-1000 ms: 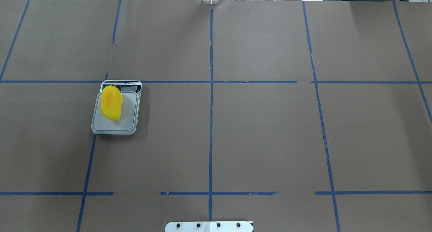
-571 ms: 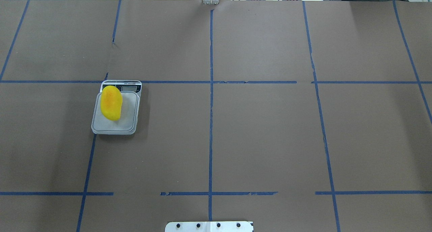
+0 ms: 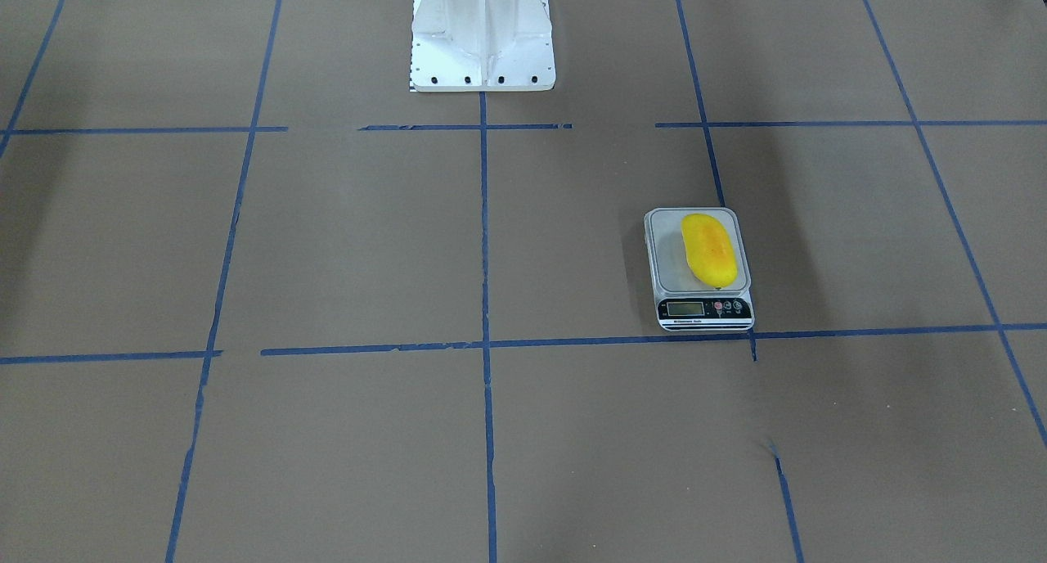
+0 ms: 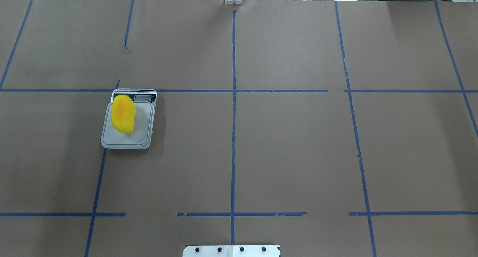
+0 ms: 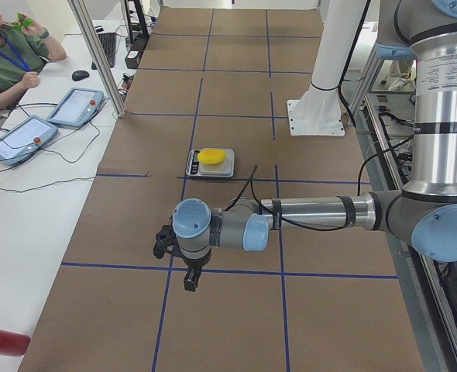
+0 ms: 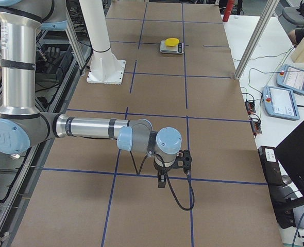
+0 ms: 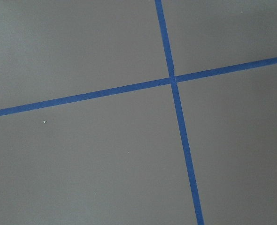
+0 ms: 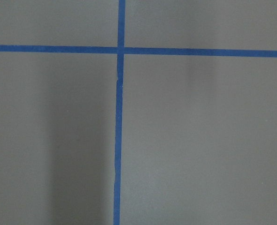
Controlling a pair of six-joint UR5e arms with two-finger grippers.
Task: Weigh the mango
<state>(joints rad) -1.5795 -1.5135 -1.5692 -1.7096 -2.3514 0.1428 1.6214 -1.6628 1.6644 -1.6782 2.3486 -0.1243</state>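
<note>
Mango: bright yellow with an orange blush, lying lengthwise on the scale's platform, nearer one side edge than the middle, one end reaching the display
Scale: small, on the robot's left half of the brown table
Left gripper: low over bare table, well apart from the scale; seen side-on only, so its opening cannot be told; nothing shows in it
Right gripper: likewise, far from the scale
Risk: the off-centre, rounded fruit could rock, or lean on the display housing, likely skewing the reading
Writing: display digits and the print beneath are too small to read
</note>
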